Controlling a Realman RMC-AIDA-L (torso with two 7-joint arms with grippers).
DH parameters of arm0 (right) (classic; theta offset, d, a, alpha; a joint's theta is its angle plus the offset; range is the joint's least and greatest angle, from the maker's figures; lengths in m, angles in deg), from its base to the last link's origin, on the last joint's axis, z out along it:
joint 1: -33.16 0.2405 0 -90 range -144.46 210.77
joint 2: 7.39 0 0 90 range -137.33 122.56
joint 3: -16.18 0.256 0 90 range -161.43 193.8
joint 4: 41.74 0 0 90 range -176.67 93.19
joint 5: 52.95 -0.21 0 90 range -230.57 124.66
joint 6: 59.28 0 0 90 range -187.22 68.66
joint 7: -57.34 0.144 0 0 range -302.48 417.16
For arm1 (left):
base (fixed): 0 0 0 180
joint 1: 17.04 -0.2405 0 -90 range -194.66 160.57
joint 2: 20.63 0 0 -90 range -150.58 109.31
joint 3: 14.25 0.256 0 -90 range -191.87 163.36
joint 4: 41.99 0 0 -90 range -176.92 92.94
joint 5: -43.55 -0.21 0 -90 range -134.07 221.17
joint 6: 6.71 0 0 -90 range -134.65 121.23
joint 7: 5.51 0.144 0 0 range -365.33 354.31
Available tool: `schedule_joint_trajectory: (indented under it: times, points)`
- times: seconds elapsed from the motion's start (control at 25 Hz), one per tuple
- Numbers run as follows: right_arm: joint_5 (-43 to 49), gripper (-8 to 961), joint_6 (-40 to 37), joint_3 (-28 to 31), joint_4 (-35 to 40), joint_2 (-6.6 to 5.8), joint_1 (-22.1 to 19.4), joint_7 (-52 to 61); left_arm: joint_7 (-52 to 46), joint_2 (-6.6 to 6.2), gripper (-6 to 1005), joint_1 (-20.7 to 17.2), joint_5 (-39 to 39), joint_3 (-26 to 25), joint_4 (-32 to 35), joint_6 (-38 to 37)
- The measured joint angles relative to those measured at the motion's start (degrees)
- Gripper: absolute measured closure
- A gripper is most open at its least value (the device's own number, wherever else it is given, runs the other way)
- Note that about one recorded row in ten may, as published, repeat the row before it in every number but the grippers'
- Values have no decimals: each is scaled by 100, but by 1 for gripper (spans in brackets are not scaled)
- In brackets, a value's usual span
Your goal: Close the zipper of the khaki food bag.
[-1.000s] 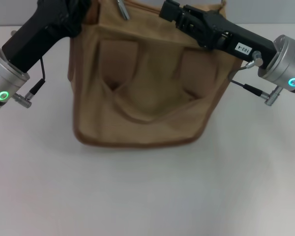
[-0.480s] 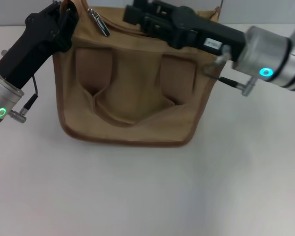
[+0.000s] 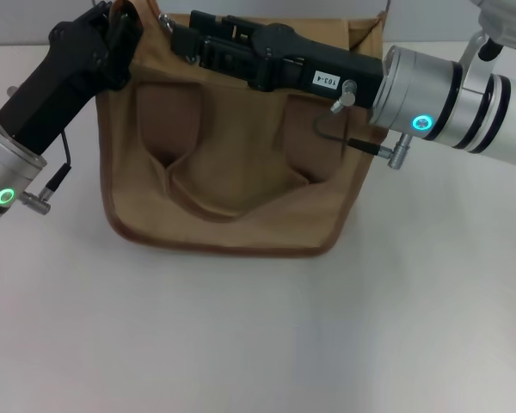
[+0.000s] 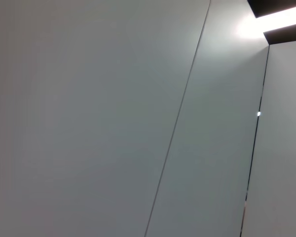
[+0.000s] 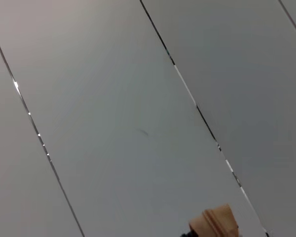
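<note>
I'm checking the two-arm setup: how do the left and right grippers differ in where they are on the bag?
The left gripper sits at the khaki food bag's top left corner, while the right gripper reaches right across its top edge from the other side. The right arm covers much of the rim; the left covers only the corner. Both are black and stay high on the bag.

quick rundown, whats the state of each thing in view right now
khaki food bag: upright on the table, front handle drooping.
zipper: along the bag's top edge; silver pull near the bag's left corner; open or closed cannot be told.
left gripper: at the bag's top left corner.
right gripper: reaching across the bag's top, by the pull.
table: white, bearing the bag.
</note>
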State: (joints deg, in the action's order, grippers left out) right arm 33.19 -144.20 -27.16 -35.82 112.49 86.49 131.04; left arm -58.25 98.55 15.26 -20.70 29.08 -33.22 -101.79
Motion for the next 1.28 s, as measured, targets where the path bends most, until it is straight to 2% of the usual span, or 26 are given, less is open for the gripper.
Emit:
schedule_joint_trajectory:
  times: [0.84,1.28]
  points:
    - [-14,387,-164,-151,-187,4,113,74,-22,0,937,175,31,-1,-51,-84]
    - [-9,415,63,-98,-189,2,114,91,-29,0,935,207,31,-1,-51,-57]
